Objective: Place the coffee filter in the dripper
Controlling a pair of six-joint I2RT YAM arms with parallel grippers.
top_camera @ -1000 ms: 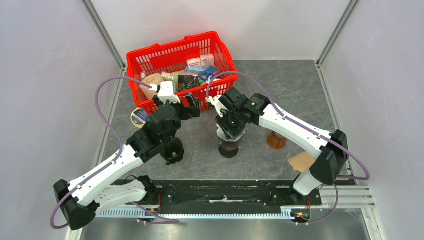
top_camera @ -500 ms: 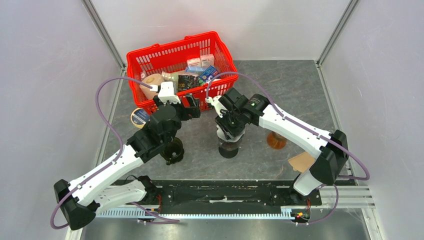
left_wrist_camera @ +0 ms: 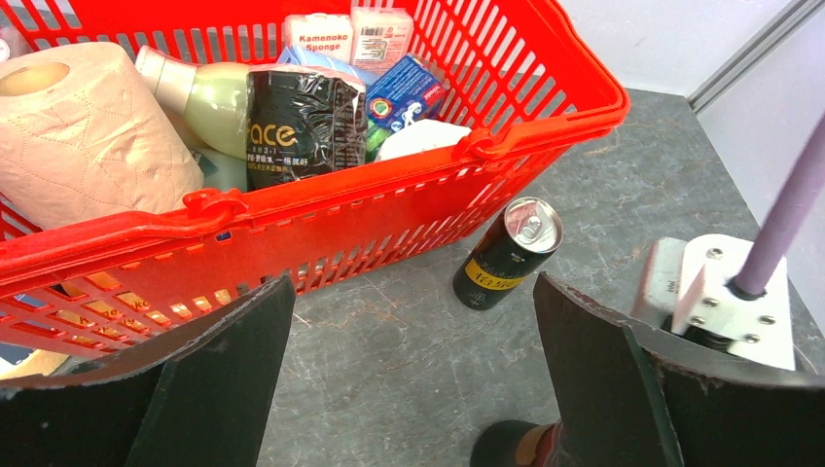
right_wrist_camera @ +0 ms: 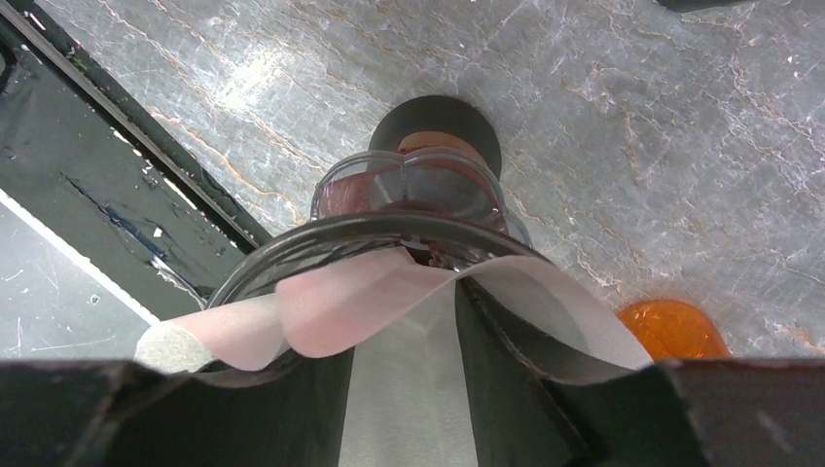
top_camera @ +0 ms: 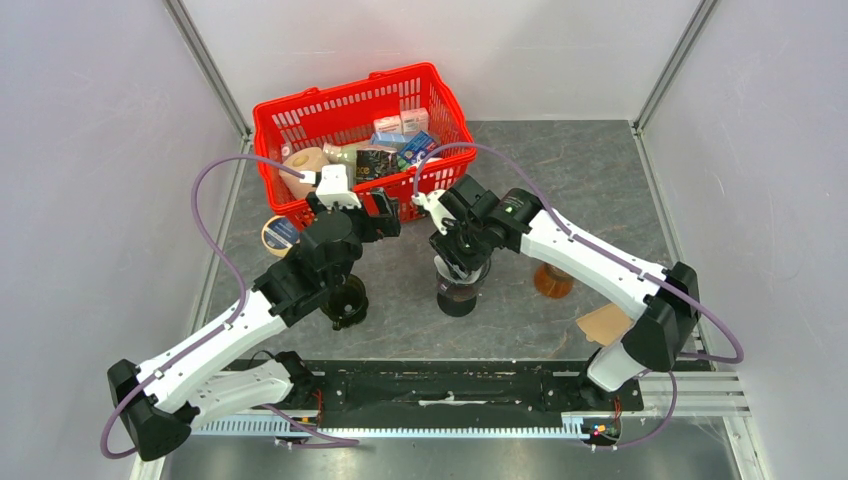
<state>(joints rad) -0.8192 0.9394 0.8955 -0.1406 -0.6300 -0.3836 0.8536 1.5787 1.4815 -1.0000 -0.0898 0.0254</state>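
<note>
The white paper coffee filter [right_wrist_camera: 404, 370] is in the dripper, and my right gripper's [right_wrist_camera: 404, 389] fingers are opening. Its spread edges drape over the rim of the clear glass dripper [right_wrist_camera: 409, 190], which stands on a dark-based vessel. In the top view the right gripper [top_camera: 462, 260] sits right over the dripper [top_camera: 458, 290] at the table's middle, hiding most of the filter. My left gripper [left_wrist_camera: 413, 389] is open and empty. It hovers above bare table, just in front of the red basket [left_wrist_camera: 321, 209], and shows in the top view [top_camera: 385, 215].
The red basket [top_camera: 300, 112] of groceries stands at the back left. A black can with a yellow label [left_wrist_camera: 506, 255] stands before it. An orange disc [top_camera: 553, 280] and a brown paper piece [top_camera: 603, 322] lie to the right. A black cup [top_camera: 347, 300] and a tape roll [top_camera: 280, 232] are under my left arm.
My right gripper has opened wider over the dripper. The left arm has not moved.
</note>
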